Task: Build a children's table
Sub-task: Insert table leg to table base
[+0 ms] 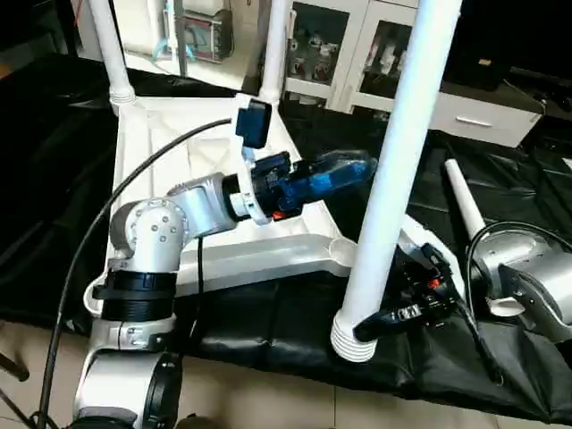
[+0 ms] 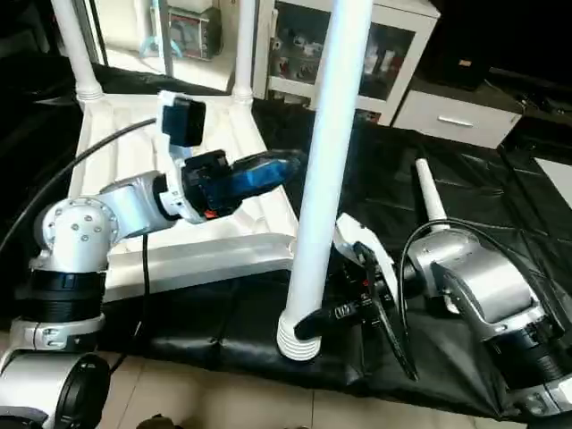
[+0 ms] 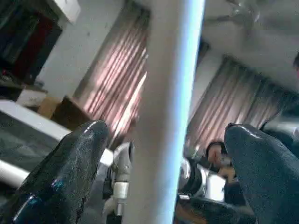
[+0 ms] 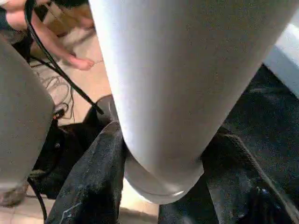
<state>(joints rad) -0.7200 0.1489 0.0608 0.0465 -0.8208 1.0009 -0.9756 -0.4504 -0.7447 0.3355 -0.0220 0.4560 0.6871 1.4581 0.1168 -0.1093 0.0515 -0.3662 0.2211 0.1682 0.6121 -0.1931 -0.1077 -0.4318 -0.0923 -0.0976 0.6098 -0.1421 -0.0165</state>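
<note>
Top: table top [image 1: 223, 255] lies underside-up on black cloth [image 1: 500, 192]; two legs [image 1: 109, 45] stand in far sockets
Right gripper [image 1: 393, 315]: clamped on held leg [image 1: 398, 161] near its ribbed end
Left gripper [image 3: 163, 154]: fingers [image 3: 70, 172] spread, just short of held leg
Spare leg [image 1: 465, 206]: flat on cloth
Behind: cabinets [image 1: 349, 49]

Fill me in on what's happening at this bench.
A humanoid robot is building a children's table. The white tabletop lies upside down on a black mat, with two legs standing in its far corner sockets. The right gripper is clamped on the ribbed lower end of a third leg, holding it upright just off the near corner socket. The left gripper is open beside that leg. A fourth leg lies on the mat.
</note>
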